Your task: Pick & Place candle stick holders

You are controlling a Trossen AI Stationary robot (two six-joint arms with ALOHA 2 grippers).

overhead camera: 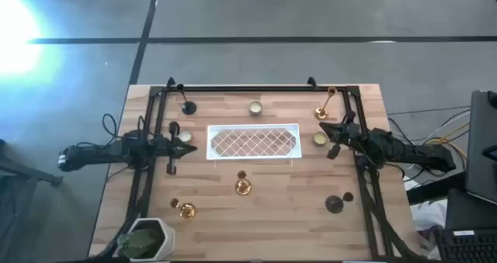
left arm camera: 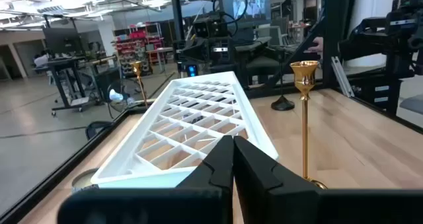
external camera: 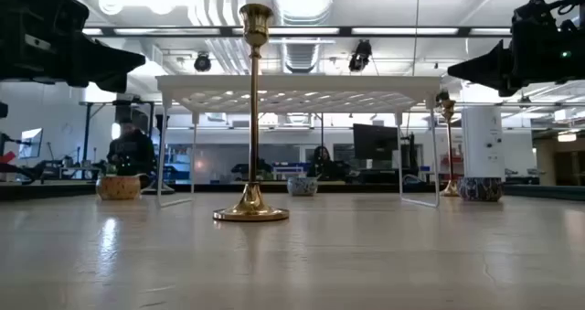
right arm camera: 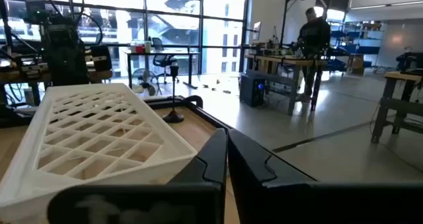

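High view: a white rectangular lattice tray (overhead camera: 253, 142) sits mid-table on the light wooden tabletop (overhead camera: 287, 209). The left gripper (overhead camera: 189, 148) hangs just off the tray's left end, fingers pressed together and empty; the right gripper (overhead camera: 328, 133) hangs off the right end, likewise pressed together and empty. Five slim candle stick holders stand around the tray: a black one (overhead camera: 188, 106) far left, a black one (overhead camera: 334, 204) near right, a brass one (overhead camera: 324, 108) far right, a brass one (overhead camera: 243, 185) just near the tray, and a brass one (overhead camera: 185, 210) near left. A pale round tealight candle (overhead camera: 255, 107) sits on the far side of the tray.

Low view: one brass holder (external camera: 252, 118) stands upright before the raised tray (external camera: 297, 89).

Left wrist view: closed dark fingers (left arm camera: 254, 164) point along the tray (left arm camera: 198, 121), a brass holder (left arm camera: 305, 118) beside it.

Right wrist view: closed fingers (right arm camera: 248, 161) face the tray (right arm camera: 92, 128); a black holder (right arm camera: 174, 95) stands beyond it.
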